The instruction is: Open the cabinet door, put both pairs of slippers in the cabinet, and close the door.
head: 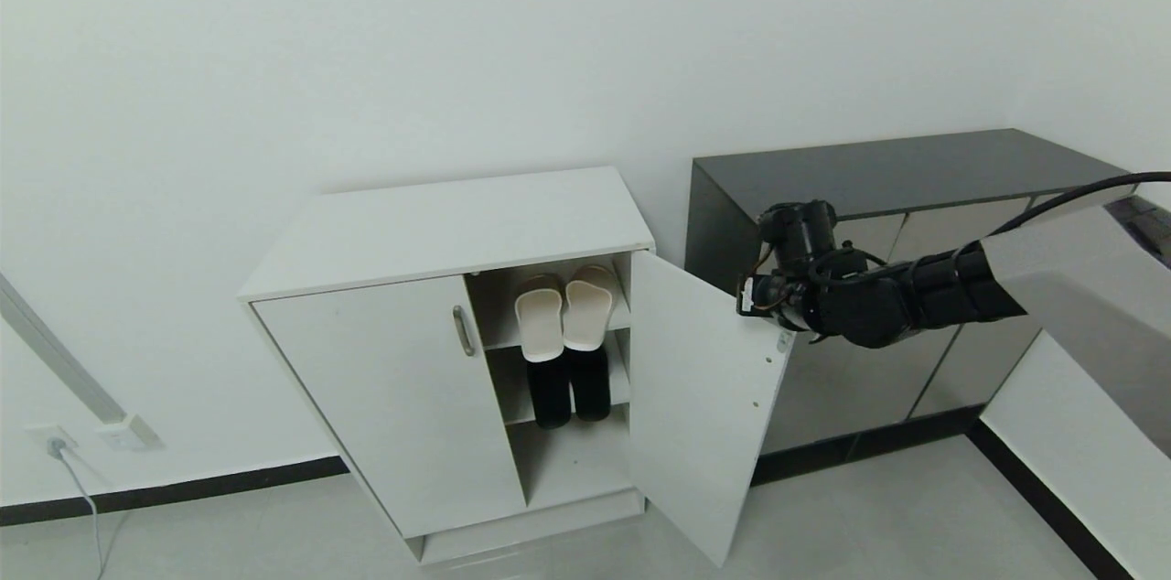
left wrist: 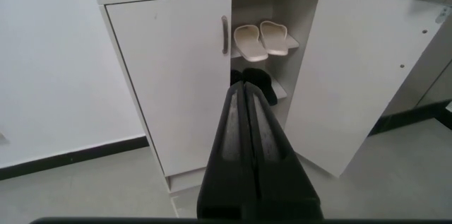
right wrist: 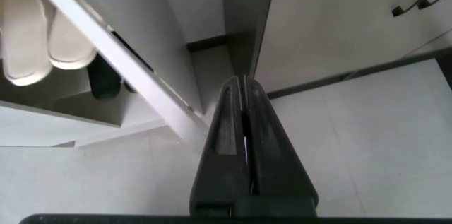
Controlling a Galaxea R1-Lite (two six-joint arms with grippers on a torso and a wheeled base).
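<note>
At the top outer corner of the open door (head: 700, 379), the right gripper (head: 746, 298) hangs with its two fingers pressed together and nothing between them. It sits right at that corner, on the door's outer side. Whether it touches the panel cannot be told. From the wrist camera on that arm, the door's thin white edge runs slantwise just past the fingertips.

The door belongs to the white cabinet (head: 448, 228) and stands swung out toward the robot's right, leaving the right half of the inside bare to view. Inside, well apart from the right gripper and beyond the door, the cream slippers (head: 563, 315) lie side by side on the upper shelf, tops facing out. The black slippers (head: 572, 388) lie as a pair on the shelf directly below them. Both pairs sit tilted, with their near ends dipping over the shelf fronts.

The left gripper (left wrist: 244, 88) is also closed tight and empty. It is held high in front of the cabinet, well short of it, pointing toward the shelf with the black slippers.

The shut door (head: 393, 397) covers the cabinet's left half, with its handle (head: 463, 330) at the inner edge. A grey sideboard (head: 878, 164) stands against the wall just beside the cabinet, behind the right arm.
</note>
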